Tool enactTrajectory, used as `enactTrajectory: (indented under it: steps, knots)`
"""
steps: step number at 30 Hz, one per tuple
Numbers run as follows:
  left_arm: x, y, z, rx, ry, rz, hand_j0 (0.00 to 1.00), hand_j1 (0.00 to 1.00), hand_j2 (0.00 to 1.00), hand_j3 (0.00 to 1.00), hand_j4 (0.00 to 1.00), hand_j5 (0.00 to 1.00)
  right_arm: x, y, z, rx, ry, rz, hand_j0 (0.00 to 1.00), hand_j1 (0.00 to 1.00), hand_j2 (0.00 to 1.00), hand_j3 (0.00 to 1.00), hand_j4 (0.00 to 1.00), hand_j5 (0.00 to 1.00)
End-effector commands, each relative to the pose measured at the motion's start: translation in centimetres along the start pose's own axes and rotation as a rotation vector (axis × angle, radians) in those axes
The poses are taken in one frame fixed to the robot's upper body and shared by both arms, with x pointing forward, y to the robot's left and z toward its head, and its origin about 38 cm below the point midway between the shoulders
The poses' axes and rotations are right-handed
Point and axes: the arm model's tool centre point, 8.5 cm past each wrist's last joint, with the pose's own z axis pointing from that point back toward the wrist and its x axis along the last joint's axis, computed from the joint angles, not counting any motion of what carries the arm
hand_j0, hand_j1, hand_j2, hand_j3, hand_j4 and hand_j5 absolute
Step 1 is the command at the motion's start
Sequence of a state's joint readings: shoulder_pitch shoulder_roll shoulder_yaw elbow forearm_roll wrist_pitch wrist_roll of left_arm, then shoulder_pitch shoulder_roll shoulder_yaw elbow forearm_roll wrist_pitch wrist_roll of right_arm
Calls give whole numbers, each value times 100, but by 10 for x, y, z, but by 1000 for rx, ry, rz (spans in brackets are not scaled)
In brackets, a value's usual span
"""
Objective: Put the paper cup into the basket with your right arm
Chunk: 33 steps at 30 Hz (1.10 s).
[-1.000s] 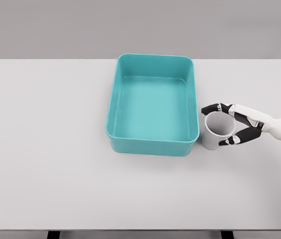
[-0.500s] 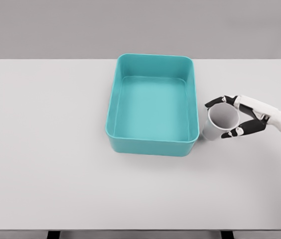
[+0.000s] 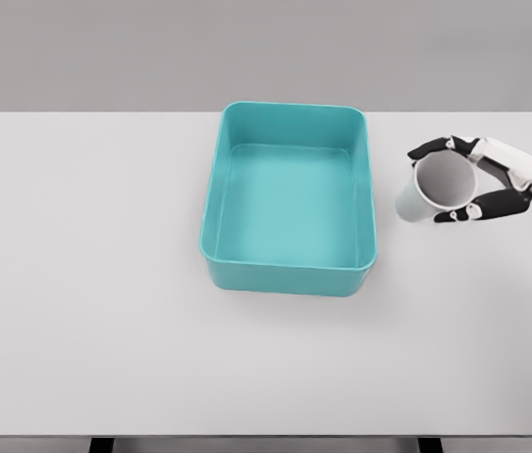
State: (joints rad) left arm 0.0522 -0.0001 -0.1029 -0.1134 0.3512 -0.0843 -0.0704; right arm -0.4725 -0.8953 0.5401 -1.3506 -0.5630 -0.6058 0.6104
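Note:
A light grey paper cup (image 3: 433,189) hangs in the air to the right of the basket, tilted so its open mouth faces me. My right hand (image 3: 469,181) comes in from the right edge and is shut on the cup, dark fingers (image 3: 436,147) over its top rim and thumb under it. The teal rectangular basket (image 3: 290,276) stands in the middle of the white table with nothing inside. The cup is level with the basket's far half, just outside its right wall. My left arm does not show.
The white table (image 3: 96,283) stretches wide to the left and in front of the basket. Its front edge runs along the bottom of the view, and a grey wall stands behind it.
My right hand has lifted the cup off the table and carried it up and slightly right. The cup has tipped further, its mouth turning toward me.

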Motion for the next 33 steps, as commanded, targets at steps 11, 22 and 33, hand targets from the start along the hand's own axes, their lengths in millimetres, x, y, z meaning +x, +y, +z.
enactTrajectory:
  steps: [11, 22, 33]
  knots:
    - [0, 0, 0, 0, 0, 0, 100, 100, 100, 100, 100, 100, 26, -9, -27, -23, -85, 143, 69, 69, 69, 69, 69, 69]
    - [0, 0, 0, 0, 0, 0, 100, 100, 100, 100, 100, 100, 51, 8, -66, 39, -130, 278, 69, 69, 69, 69, 69, 69]
    - [0, 0, 0, 0, 0, 0, 100, 100, 100, 100, 100, 100, 50, 38, -124, 73, -19, 404, 69, 69, 69, 69, 69, 69]
